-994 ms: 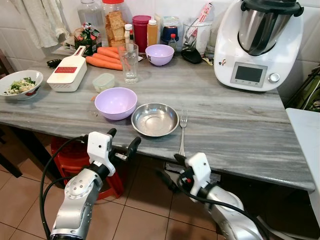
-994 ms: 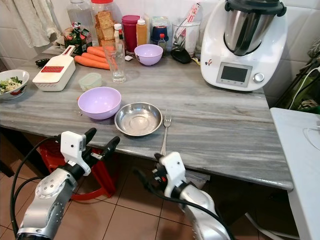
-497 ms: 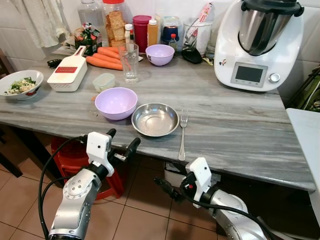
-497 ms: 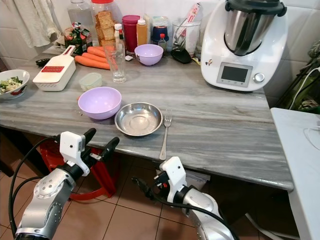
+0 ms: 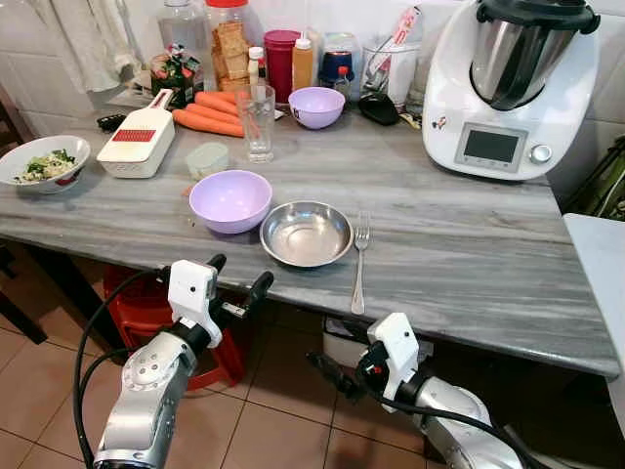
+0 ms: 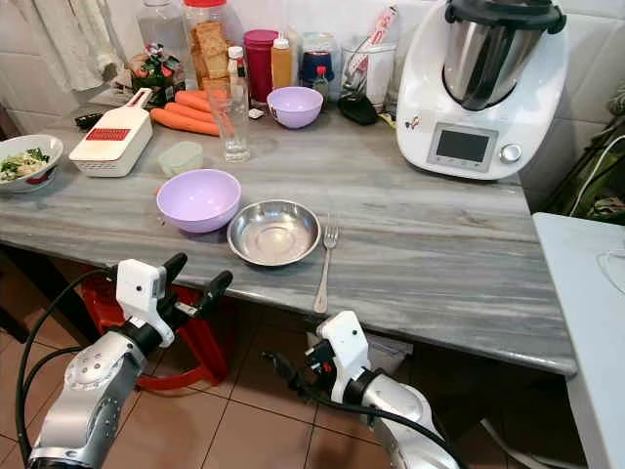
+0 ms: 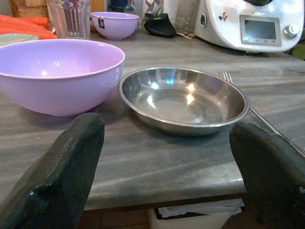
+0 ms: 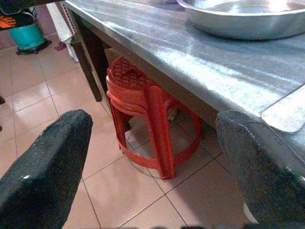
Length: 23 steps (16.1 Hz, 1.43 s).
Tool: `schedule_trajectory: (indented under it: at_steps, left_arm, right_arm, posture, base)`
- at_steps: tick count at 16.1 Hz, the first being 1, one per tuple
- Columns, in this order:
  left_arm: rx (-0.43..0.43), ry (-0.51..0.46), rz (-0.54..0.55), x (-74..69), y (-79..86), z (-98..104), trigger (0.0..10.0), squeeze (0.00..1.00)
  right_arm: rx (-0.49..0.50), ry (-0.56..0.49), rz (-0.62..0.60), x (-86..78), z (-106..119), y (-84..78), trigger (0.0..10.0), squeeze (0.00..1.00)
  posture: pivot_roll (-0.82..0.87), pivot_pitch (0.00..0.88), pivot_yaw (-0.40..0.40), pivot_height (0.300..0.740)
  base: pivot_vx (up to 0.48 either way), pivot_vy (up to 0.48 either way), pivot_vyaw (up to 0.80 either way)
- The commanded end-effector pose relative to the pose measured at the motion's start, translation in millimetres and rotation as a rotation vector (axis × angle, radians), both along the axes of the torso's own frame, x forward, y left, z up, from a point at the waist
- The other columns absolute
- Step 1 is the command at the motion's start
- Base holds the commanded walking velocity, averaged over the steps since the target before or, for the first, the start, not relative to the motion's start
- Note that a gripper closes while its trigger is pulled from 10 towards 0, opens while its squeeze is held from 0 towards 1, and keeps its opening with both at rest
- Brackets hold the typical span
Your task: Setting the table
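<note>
fork: flat on the grey table, just right of the steel bowl, tines pointing away from the robot, handle end near the front edge. Free, nothing touching it. Same spot as 1 s ago.
steel bowl: empty, upright, beside the lavender bowl; from the left wrist view rims look close, can't tell if they touch. Unchanged.
right gripper: below the table edge, over the floor tiles, fingers apart and holding nothing. 1 s ago it sat near the fork handle's end by the edge; since then it has barely moved. Right wrist view looks under the table lip at a red stool, with the fork handle tip at the edge.
left gripper: in front of the table edge, facing the two bowls, fingers spread wide, empty. Roughly same pose as earlier.
camera: whole view shifted slightly between frames, so head moved; table items did not.
back of table: second small lavender bowl, glass, carrots, white grater, food processor, salad bowl far left. All in place.
</note>
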<state>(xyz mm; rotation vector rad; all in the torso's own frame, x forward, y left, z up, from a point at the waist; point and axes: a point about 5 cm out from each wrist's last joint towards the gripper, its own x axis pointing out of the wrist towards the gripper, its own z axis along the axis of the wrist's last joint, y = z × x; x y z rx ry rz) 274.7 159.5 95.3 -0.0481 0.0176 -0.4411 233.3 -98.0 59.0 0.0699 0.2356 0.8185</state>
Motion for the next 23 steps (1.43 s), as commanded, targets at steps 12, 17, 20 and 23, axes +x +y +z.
schedule_trajectory:
  at_steps: [12,17,20,23]
  left_arm:
    - [0.03,0.09,-0.157,-13.9,1.3,-12.2,10.0,0.0]
    - [0.037,0.096,-0.172,-15.7,0.9,-13.2,10.0,0.0]
    - [0.038,0.098,-0.174,-16.0,0.7,-13.6,10.0,0.0]
    - [0.036,0.098,-0.176,-16.5,-0.3,-13.5,10.0,0.0]
  right_arm:
    - [-0.021,-0.042,-0.052,8.7,4.7,-6.8,10.0,0.0]
    - [-0.031,-0.045,-0.074,12.0,2.8,-11.2,10.0,0.0]
    - [-0.03,-0.044,-0.082,13.5,2.4,-12.0,10.0,0.0]
    - [-0.037,-0.04,-0.106,17.0,-0.8,-15.4,10.0,0.0]
  posture:
    - [0.05,0.0,0.032,0.74]
    - [0.05,0.0,0.034,0.74]
    - [0.05,0.0,0.034,0.74]
    - [0.05,0.0,0.034,0.74]
  base:
    - [0.0,0.0,0.0]
    - [0.0,0.0,0.0]
    - [0.0,0.0,0.0]
    - [0.0,0.0,0.0]
